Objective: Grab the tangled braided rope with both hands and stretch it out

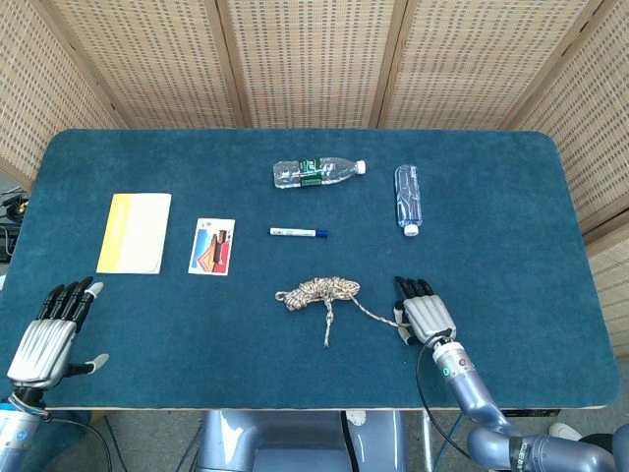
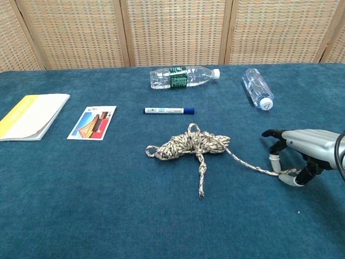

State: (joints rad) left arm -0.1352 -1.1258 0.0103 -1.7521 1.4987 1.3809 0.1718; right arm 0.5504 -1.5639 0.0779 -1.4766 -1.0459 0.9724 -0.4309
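Speckled braided rope [image 2: 188,144] bunched mid-frame, tail running right | right hand [image 2: 302,148] at tail's end, fingers curling round it, grip looks unfinished | left hand [image 1: 44,334] spread, empty, lower left corner | next: left must reach the bundle | open felt below; pen [image 2: 168,111] above.

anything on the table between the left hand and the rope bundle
Nothing visible: bare blue table lies between the left hand and the rope. The card and booklet sit farther back, off that path.
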